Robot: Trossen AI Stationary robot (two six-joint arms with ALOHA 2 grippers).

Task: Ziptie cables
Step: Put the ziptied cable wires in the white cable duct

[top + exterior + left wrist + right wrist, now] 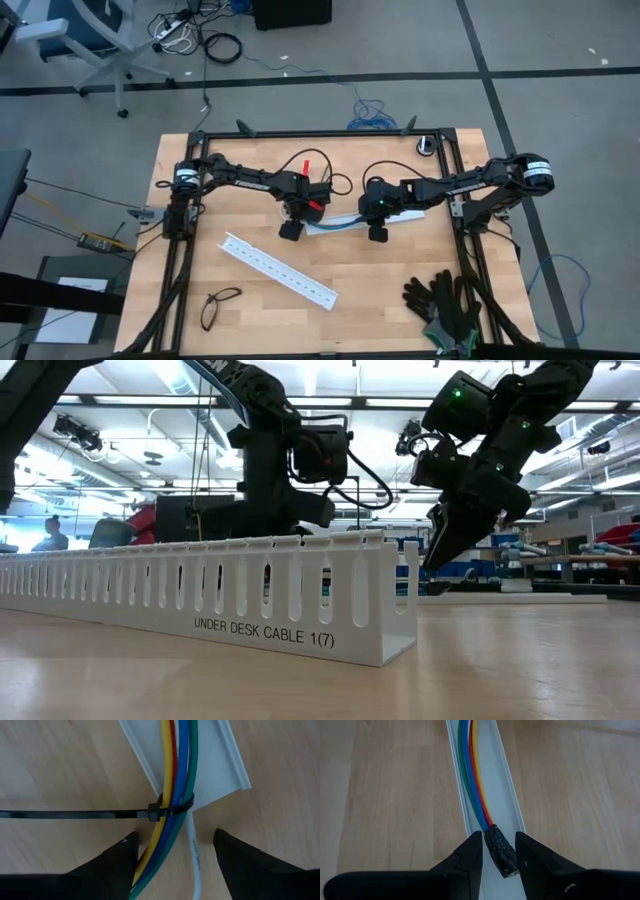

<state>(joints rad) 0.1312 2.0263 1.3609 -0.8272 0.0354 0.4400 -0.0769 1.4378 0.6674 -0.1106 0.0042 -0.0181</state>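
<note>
The cables (176, 775), yellow, red, blue, green and white, lie along a flat white rail (506, 785) between my two arms. A black ziptie (156, 813) circles the bundle at the rail's end, and its tail (60, 814) lies flat on the wood. My left gripper (172, 842) points down over the bundle just past the ziptie; it is open, with a finger on each side of the cables. My right gripper (499, 847) is partly open over the bundle's other end, which is wrapped in black tape. My right gripper has the cables' black-taped end (496, 842) below its two fingers. The fingers slant down from the table's right side, in line with the bundle. The taped end rests in the white rail, and the wires run on from it along the rail.
A long white perforated rail (280, 270) lies slantwise near the table's front, and it fills the foreground of the low view (250, 600). Black-framed glasses (220, 305) lie at the front left. Dark gloves (445, 305) lie at the front right. A black frame (330, 133) borders the table.
</note>
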